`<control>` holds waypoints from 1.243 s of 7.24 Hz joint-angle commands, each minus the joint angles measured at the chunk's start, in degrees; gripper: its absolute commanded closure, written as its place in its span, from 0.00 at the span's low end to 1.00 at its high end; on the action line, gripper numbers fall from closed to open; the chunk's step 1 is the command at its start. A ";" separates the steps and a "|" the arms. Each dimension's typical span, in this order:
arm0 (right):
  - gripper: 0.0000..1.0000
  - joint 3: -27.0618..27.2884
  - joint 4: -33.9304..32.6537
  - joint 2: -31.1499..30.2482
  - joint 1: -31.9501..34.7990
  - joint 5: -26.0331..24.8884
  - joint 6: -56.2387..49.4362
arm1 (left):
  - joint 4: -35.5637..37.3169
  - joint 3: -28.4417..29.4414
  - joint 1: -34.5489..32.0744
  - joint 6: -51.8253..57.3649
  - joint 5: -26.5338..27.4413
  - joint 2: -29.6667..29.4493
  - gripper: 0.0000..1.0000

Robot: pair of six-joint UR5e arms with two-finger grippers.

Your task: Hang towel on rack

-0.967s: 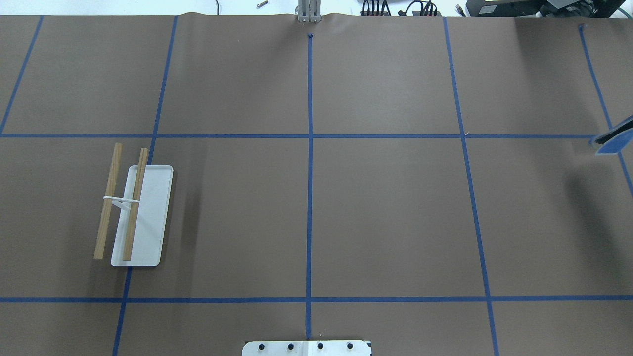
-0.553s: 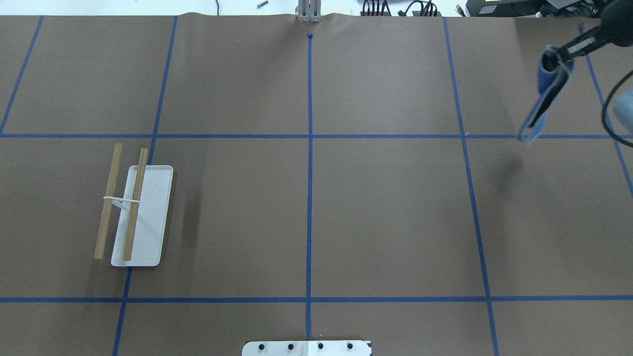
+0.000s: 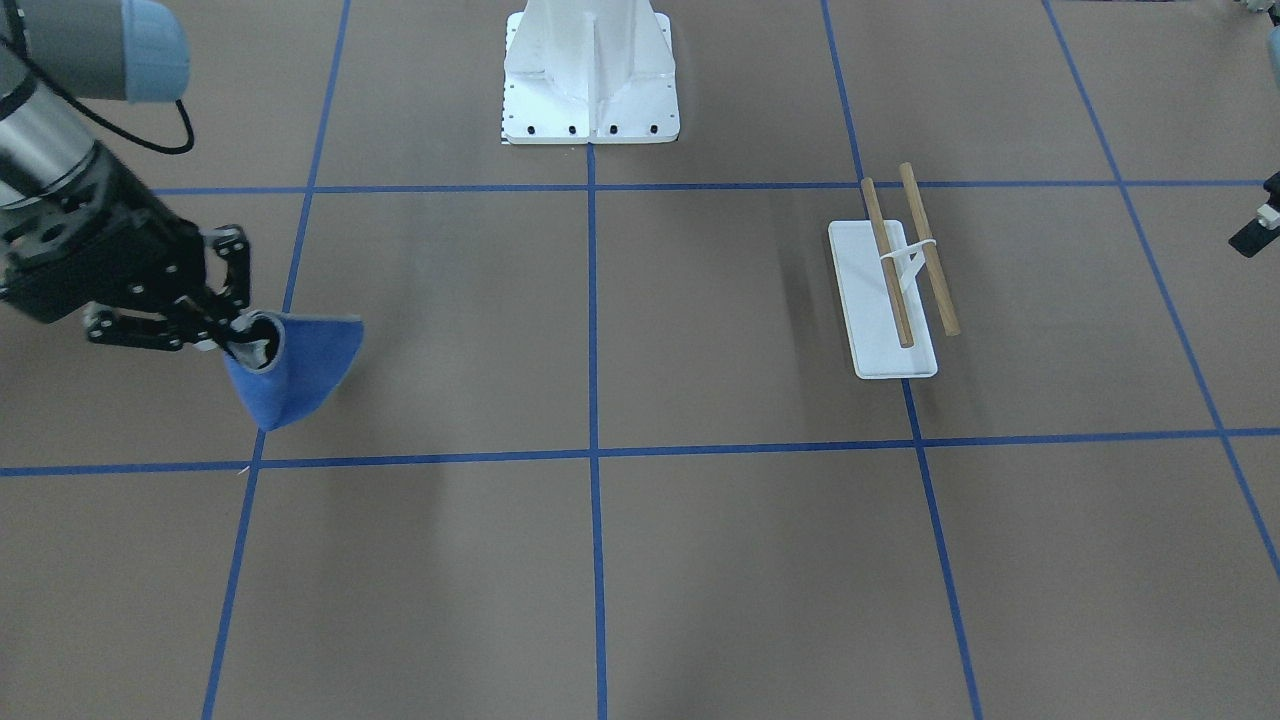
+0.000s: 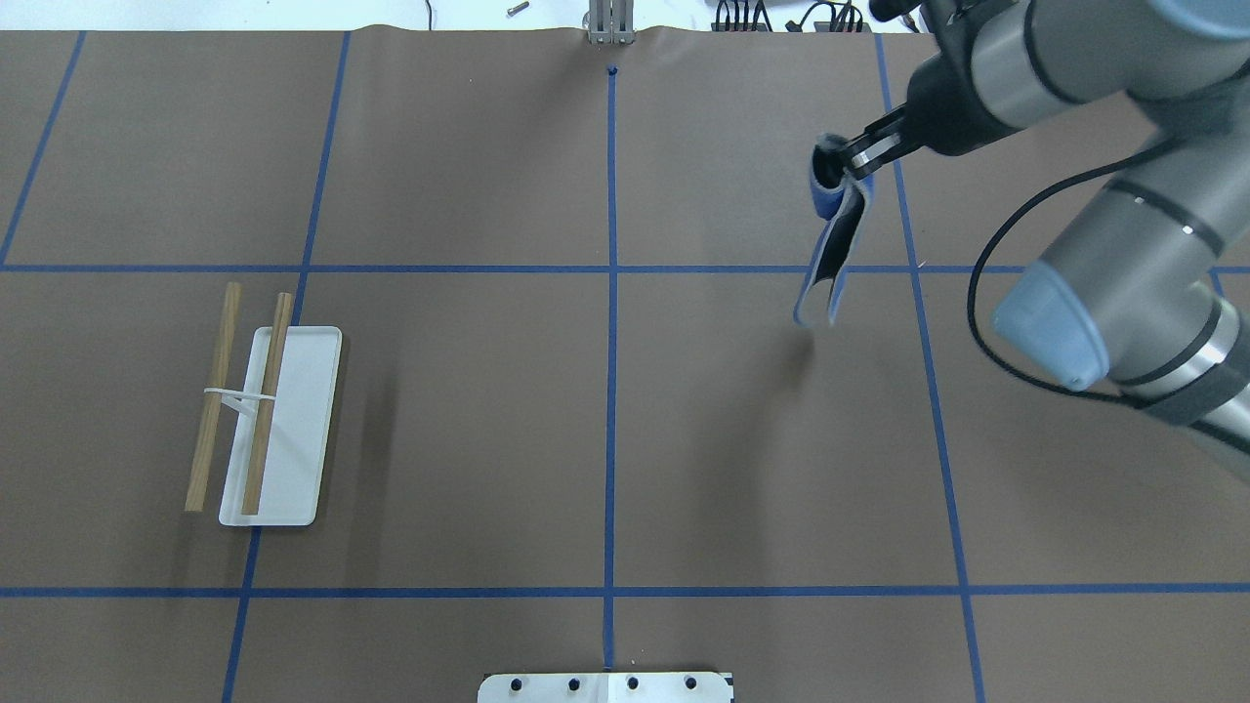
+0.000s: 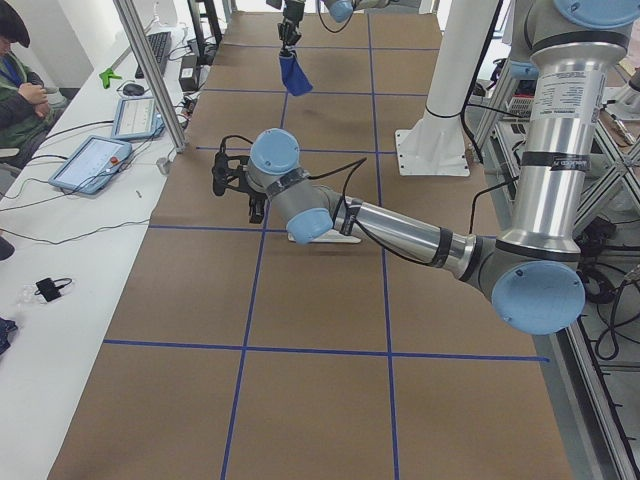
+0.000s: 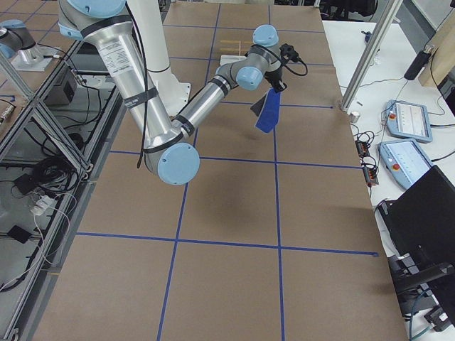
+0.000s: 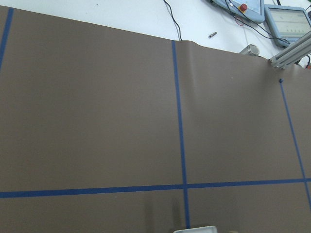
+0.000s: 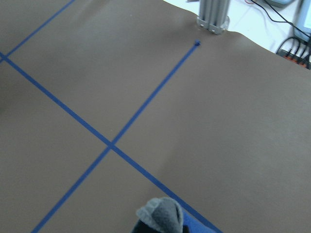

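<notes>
While the right hand (image 3: 238,335) is clamped on the towel (image 3: 300,378), the rack (image 3: 893,290) stands well apart.
Front view: towel at 9 o'clock, rack at 3; left hand (image 3: 1252,238) at the edge, its state I cannot tell. Overhead view: better to keep the towel high toward 8 o'clock, so the loose end clears the dowels (image 4: 279,332).

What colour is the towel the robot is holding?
The towel is bright blue, dark grey inside; clearest in the front-facing view.

The towel (image 3: 300,375) is soft, fuzzy cloth, matt blue with a grey face. The rack (image 4: 298,430) has a smooth white base, seemingly plastic, and bare light wooden dowels (image 4: 223,342). Matt brown paper (image 4: 469,410) lies underneath, crossed by blue tape (image 4: 611,391). The right arm (image 4: 1123,234) is satin silver metal.
</notes>
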 commanded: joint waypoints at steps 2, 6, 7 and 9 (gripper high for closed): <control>1.00 1.94 1.29 6.53 -19.43 -27.23 3.46 | -0.30 0.30 6.90 -21.78 0.17 -8.16 0.02; 1.00 -1.47 0.67 15.40 -31.35 -44.18 2.76 | -0.22 -0.31 20.22 -39.92 7.50 -15.99 0.02; 1.00 -2.79 0.67 16.82 -31.45 -44.38 2.76 | -0.22 -0.14 24.54 -40.65 11.04 -16.70 0.02; 1.00 -2.98 0.76 17.27 -31.45 -45.77 2.76 | -0.48 -0.75 26.52 -45.03 11.51 -17.41 0.02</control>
